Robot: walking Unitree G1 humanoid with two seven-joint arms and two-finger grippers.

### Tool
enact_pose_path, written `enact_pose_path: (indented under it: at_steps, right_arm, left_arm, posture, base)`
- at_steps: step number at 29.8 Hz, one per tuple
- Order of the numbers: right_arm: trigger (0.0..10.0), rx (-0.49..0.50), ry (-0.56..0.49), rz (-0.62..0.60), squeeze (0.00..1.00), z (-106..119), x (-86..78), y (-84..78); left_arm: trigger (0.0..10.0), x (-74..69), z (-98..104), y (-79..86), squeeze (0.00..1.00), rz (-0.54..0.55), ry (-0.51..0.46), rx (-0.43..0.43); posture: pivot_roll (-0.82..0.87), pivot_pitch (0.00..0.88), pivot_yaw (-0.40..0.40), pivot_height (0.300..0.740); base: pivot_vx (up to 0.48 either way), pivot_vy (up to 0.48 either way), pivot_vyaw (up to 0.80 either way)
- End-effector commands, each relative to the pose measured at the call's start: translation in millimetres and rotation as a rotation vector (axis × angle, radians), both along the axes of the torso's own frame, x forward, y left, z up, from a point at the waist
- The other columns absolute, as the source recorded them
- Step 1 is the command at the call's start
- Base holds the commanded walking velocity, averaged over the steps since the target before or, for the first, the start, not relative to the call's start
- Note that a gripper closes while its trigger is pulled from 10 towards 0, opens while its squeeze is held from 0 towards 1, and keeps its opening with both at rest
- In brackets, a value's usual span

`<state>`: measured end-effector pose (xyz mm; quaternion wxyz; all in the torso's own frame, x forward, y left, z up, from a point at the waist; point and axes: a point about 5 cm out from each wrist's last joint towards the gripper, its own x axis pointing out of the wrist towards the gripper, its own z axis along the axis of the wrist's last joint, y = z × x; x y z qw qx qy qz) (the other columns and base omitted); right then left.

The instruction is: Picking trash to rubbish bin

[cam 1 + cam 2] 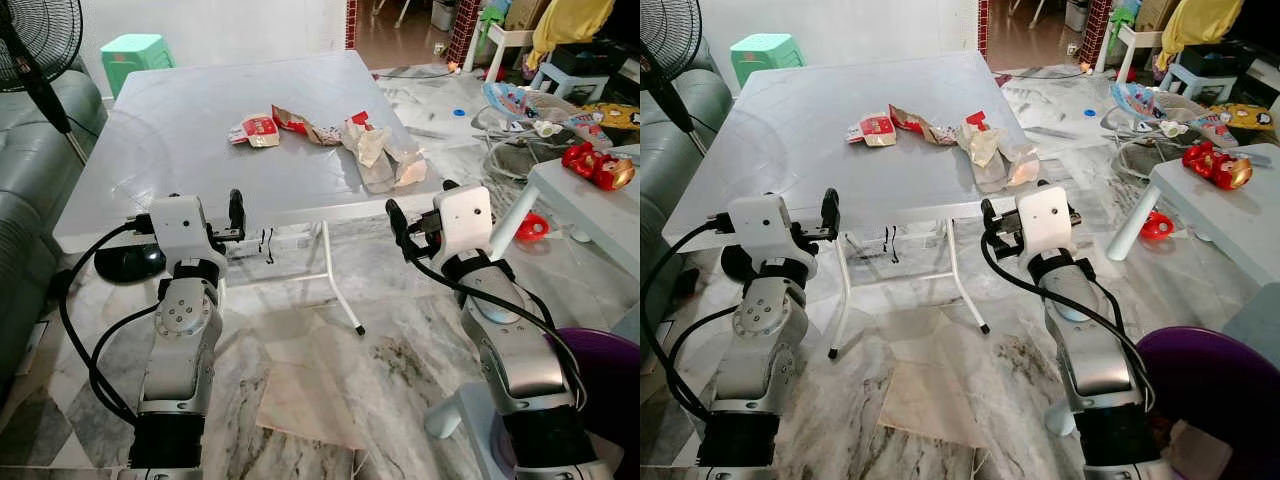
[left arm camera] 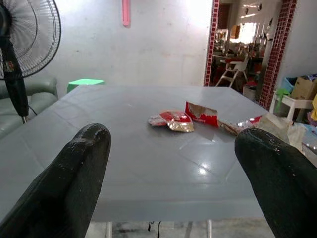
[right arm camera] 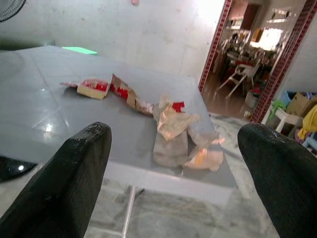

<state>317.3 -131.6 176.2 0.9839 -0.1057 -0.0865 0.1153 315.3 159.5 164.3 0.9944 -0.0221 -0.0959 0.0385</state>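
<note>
Right gripper [image 1: 1015,215]: fingers spread, empty, levelled at crumpled beige paper wrapper [image 1: 992,155] on grey square plastic table [image 1: 790,130]; left gripper [image 1: 232,225] likewise unclenched, ready.

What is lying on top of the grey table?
On the table lie a red-and-white packet, a torn red wrapper and crumpled paper bags. Anything beneath the bags is covered.

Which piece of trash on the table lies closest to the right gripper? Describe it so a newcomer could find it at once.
Start at the grey folding table and go to its near corner on the robot's right, just beyond the open right gripper. There lies a crumpled brown paper bag, the largest piece of litter. The red-and-white wrappers further left are smaller, flatter and brightly printed.
</note>
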Motion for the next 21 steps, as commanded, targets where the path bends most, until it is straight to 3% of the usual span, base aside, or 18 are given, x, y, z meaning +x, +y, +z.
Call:
enact_pose_path:
  at_steps: [1,21]
  right_arm:
    - [10.0,-0.006,-0.036,0.002,0.0,7.2,0.3,1.5]
    - [10.0,-0.028,-0.05,0.012,0.0,6.8,-0.5,2.8]
  left_arm:
    - [10.0,0.7,10.5,0.2,0.0,0.002,-0.033,-0.005]
    - [10.0,-1.4,6.8,-4.1,0.0,-0.008,-0.01,0.009]
  posture:
    - [-0.02,0.016,0.013,0.74]
    - [-0.02,0.021,0.006,0.74]
  base:
    - [0.48,0.0,0.0]
    - [0.466,0.0,0.0]
